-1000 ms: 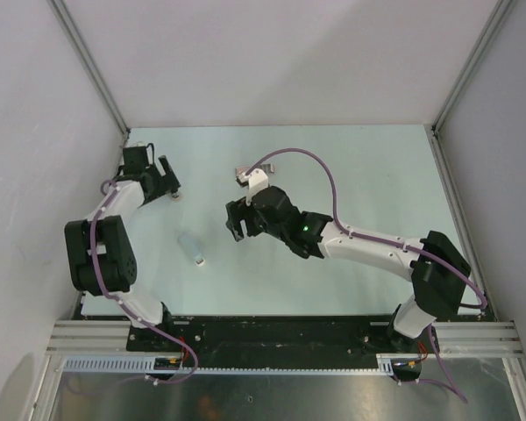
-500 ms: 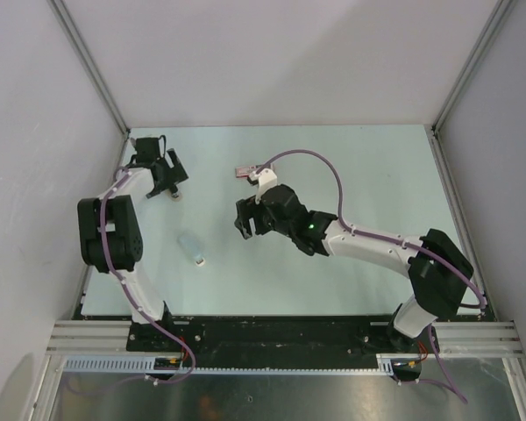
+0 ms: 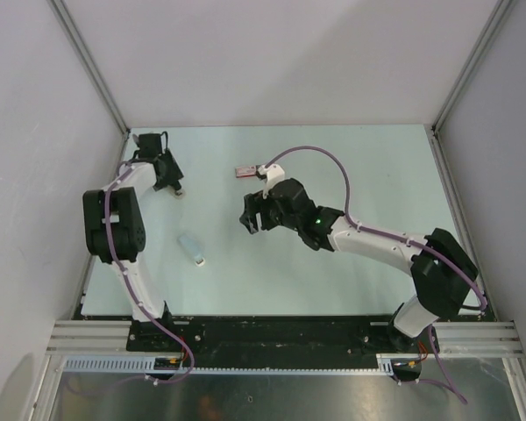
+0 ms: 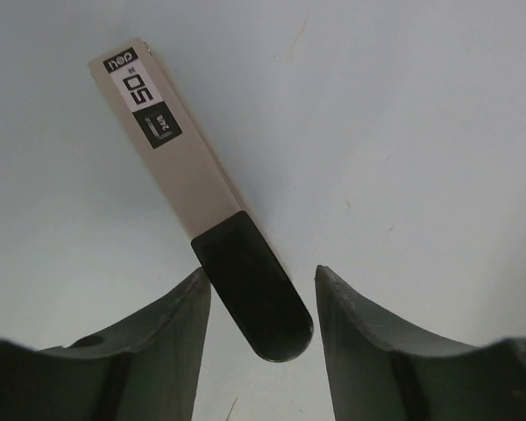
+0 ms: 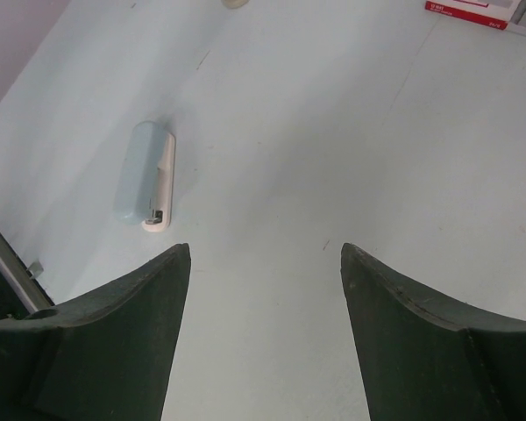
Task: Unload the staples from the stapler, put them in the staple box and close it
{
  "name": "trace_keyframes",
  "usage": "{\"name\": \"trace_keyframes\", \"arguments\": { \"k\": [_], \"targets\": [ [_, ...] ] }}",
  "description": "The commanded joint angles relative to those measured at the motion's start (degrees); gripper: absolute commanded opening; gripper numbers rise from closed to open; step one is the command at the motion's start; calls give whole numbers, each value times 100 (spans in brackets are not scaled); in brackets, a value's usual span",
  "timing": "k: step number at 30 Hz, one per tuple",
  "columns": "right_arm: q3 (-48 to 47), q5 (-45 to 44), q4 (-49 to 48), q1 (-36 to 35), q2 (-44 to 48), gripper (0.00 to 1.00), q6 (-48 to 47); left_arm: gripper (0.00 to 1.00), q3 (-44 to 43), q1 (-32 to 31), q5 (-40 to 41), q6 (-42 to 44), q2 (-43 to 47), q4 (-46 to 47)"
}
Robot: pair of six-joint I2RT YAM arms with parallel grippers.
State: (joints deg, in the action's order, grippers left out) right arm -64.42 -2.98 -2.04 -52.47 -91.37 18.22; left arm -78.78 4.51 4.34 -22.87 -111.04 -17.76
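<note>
Judging the small pink-red flat oblong box (image 3: 245, 171), upper centre, light, stiff, slippery: pinch across long sides. Fingers apart on left gripper (image 4: 259, 279) and right gripper (image 5: 263, 253).

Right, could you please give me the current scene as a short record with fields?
left gripper: jaws either side of the black end of a beige labelled strip; grip unclear
right gripper: open, empty, over the table
pink-red box: far centre of table, in neither gripper
pale blue oblong: lying flat, apart from both grippers
staples: grey strips beside the pink-red box
</note>
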Motion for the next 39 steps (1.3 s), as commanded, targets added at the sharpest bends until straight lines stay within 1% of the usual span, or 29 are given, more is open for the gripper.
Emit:
{"name": "trace_keyframes", "arguments": {
  "k": [1,6,12,15,17,22,28,33,36,38,39],
  "targets": [
    [116,184,-235,71,338,74,65,54,-198,-16,-35,-11,-170,80],
    [241,222,-327,153,409,72,141,45,-219,-24,-139,61,-197,87],
    [350,438,-403,300,510,69,231,25,-38,-80,-355,92,-45,82],
    [378,445,-383,354,565,68,226,20,77,-231,-550,97,113,80],
    [387,430,-362,387,585,68,217,19,182,-348,-698,81,271,82],
    [399,427,-307,479,603,67,182,18,574,-1117,-965,55,731,47],
    [434,456,-224,630,531,67,128,20,1488,-1997,-1260,-144,1389,29],
    [457,528,-205,804,415,66,151,21,2048,-2467,-1444,-227,1919,108],
    [460,586,-236,893,315,66,188,23,2230,-2650,-1502,-210,2013,111],
    [458,586,-255,928,239,66,234,26,2329,-2682,-1529,-218,2009,142],
    [457,583,-258,943,201,66,270,29,2370,-2696,-1540,-218,2017,155]
  ]
}}
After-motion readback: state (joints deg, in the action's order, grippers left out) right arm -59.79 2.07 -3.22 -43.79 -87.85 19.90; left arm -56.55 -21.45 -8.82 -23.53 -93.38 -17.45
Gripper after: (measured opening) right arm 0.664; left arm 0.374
